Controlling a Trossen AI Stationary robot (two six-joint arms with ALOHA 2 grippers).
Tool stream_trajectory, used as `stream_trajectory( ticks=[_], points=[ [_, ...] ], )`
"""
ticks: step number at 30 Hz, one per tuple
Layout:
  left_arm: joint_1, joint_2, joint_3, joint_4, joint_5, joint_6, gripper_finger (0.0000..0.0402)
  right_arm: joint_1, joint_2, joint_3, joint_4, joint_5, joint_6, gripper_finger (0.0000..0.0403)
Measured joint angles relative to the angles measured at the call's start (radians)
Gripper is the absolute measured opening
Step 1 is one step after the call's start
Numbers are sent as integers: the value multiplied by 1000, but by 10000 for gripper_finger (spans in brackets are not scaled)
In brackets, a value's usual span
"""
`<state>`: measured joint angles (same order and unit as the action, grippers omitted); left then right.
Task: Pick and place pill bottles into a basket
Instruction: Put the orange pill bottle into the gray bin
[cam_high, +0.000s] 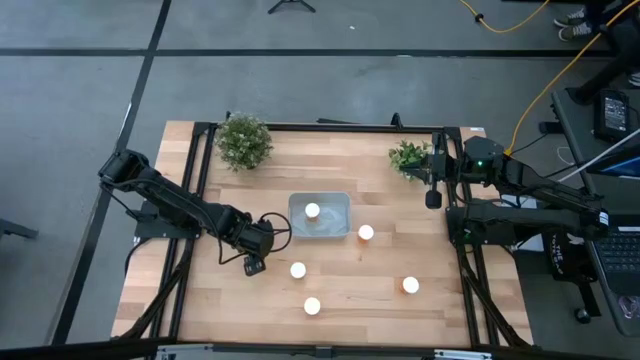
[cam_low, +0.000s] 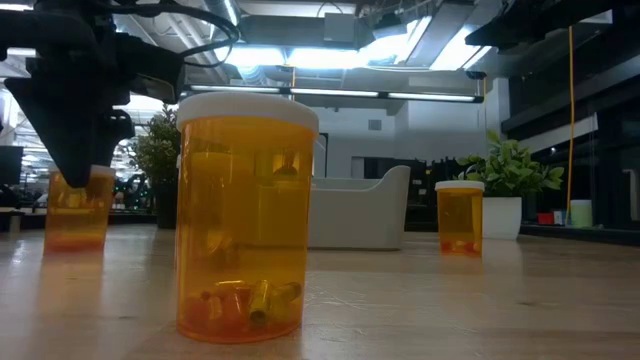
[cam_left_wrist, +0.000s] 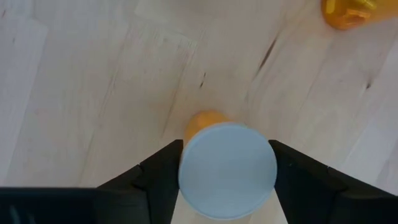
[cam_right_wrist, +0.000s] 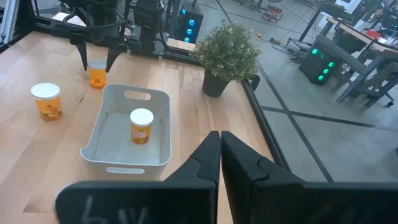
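Note:
The pale basket (cam_high: 336, 203) stands mid-table, with one orange pill bottle (cam_high: 313, 210) upright inside it; both show in the right wrist view (cam_right_wrist: 112, 106) (cam_right_wrist: 141, 124). Several more white-capped bottles stand on their bases on the wood: (cam_high: 366, 232), (cam_high: 297, 270), (cam_high: 312, 306), (cam_high: 410, 285). My left gripper (cam_high: 255, 263) is left of the basket, shut on another bottle (cam_left_wrist: 227, 171) that hides under it in the high view. My right gripper (cam_high: 433, 198) hangs shut and empty at the far right, by a plant. My left gripper pinches the bottle's white cap (cam_left_wrist: 186, 177) between its two fingers (cam_left_wrist: 158, 177), one on each side. The fingers point down from above. The bottle is upright, and its orange body (cam_low: 78, 215) stands on the table below the gripper.
Two potted plants (cam_high: 243, 140) (cam_high: 409, 155) stand at the table's far edge. A loose bottle (cam_left_wrist: 351, 12) stands close to my left gripper. The nearest bottle fills the low view (cam_low: 245, 215). Bare wood lies near the front left.

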<state>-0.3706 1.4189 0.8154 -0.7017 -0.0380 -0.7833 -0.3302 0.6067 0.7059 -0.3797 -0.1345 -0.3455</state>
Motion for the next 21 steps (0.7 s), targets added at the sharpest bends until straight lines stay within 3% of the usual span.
stream_trajectory(
  ticks=[13, 21],
  points=[
    [57, 0, 6, 45, 7, 17, 210, 0, 0, 0, 0, 0, -4, 19],
    [122, 0, 128, 34, -23, 155, 210, 0, 0, 0, -10, 0, -7, 19]
  ],
)
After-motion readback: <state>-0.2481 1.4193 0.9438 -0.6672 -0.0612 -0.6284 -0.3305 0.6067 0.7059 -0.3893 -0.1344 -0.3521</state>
